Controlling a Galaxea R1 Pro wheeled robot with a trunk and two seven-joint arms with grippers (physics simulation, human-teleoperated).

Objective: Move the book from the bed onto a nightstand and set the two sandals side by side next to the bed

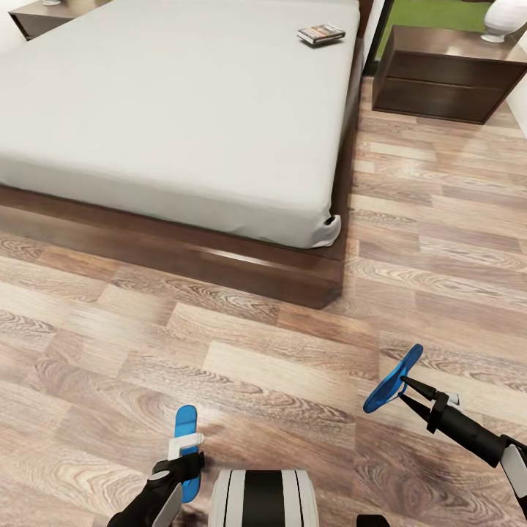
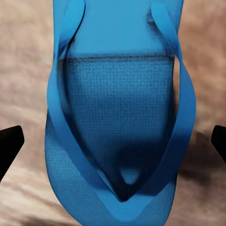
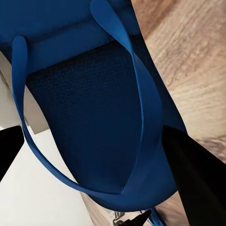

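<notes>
**Two blue sandals, one at each gripper**

Two things are cut short in the head view: the left sandal (image 1: 187, 439) is half covered by the left gripper (image 1: 184, 448), and the far nightstand (image 1: 44, 16) shows just a corner at the frame's edge. Whether the left fingers actually press the sole is hard to judge; in the left wrist view their dark tips (image 2: 10, 146) stand wide apart on either side of the sandal (image 2: 117, 117), not touching it. The right gripper (image 1: 407, 389) has its slim black fingers closed on the right sandal (image 1: 394, 379), held tilted above the floor (image 1: 256, 351); the right wrist view shows a finger (image 3: 197, 183) against the sole's edge (image 3: 89, 117).

Both sandals are bright blue, thin and foot-shaped, with a woven-looking footbed and smooth Y-straps.

The book (image 1: 321, 34), small with a dark cover, lies flat on the bed (image 1: 176, 110) near its far corner, close to the near nightstand (image 1: 446, 73). Mattress plain grey; frame and cabinets dark glossy wood; floor brown planks.
</notes>
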